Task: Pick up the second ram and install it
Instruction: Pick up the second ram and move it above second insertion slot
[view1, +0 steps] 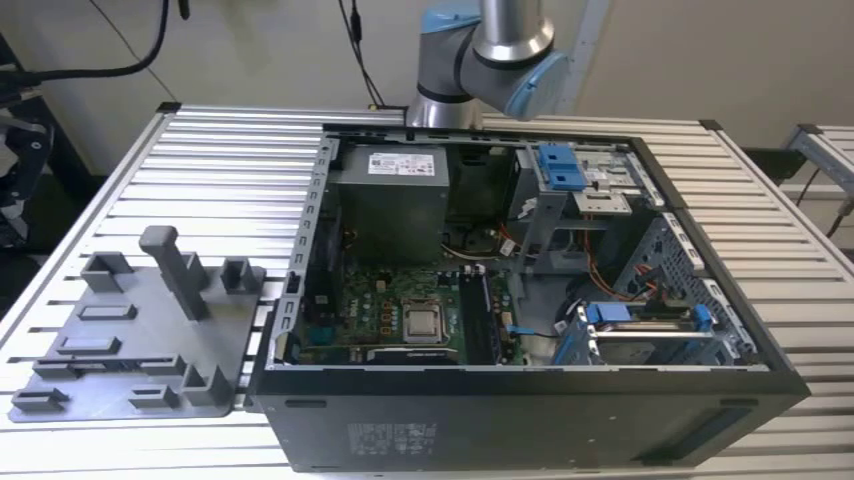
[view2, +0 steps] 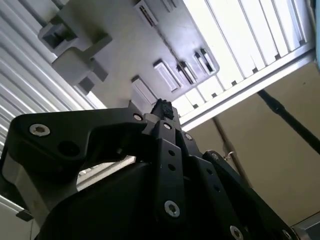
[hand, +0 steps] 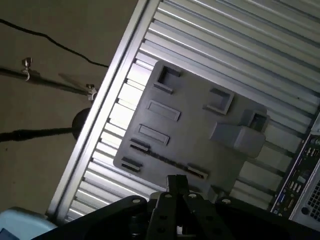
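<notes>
My gripper (hand: 177, 184) hangs well above the grey tray (hand: 200, 125), pointing down at it. In the first wrist view its tips look pressed together with nothing between them. The tray lies on the slatted table (view1: 214, 170), just beside the open case (view1: 534, 420), on the exterior view's left.

The ram sits in the tray. The tray's narrow slots (hand: 140, 146) read dark, yet I make out a thin dark card standing between two of them. The dark strips (view1: 474, 315) just beside the CPU (view1: 424, 322) inside the case are too small to name (one may be a card already seated). So I judge the ram's direction from my tips, and its long axis, by the tray's card: tray below, not case off to the side.

My arm (view1: 487, 45) shows a bent joint behind the case's far wall and rises out of the exterior view.
</notes>
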